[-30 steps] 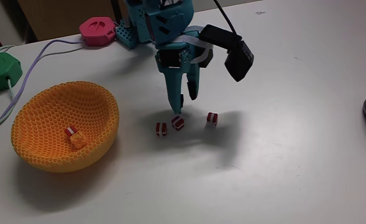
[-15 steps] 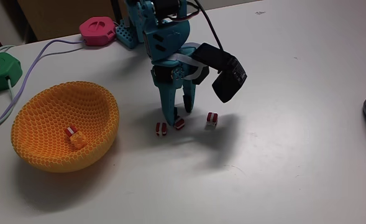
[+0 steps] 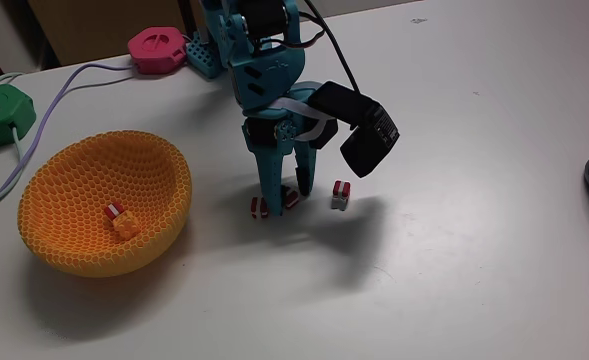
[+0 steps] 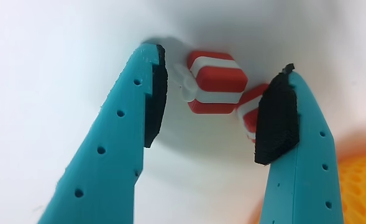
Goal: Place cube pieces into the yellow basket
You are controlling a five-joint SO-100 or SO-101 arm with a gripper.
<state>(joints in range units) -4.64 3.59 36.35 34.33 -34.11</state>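
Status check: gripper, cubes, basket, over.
Gripper open, down at the table, straddling a striped cube. Three striped cubes on the table; two cubes in yellow basket. Second striped cube crowds one finger.

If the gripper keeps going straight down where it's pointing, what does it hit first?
Probably the striped cube between the open jaws of the gripper, then the table. A second cube sits by the right finger; depth is unclear.
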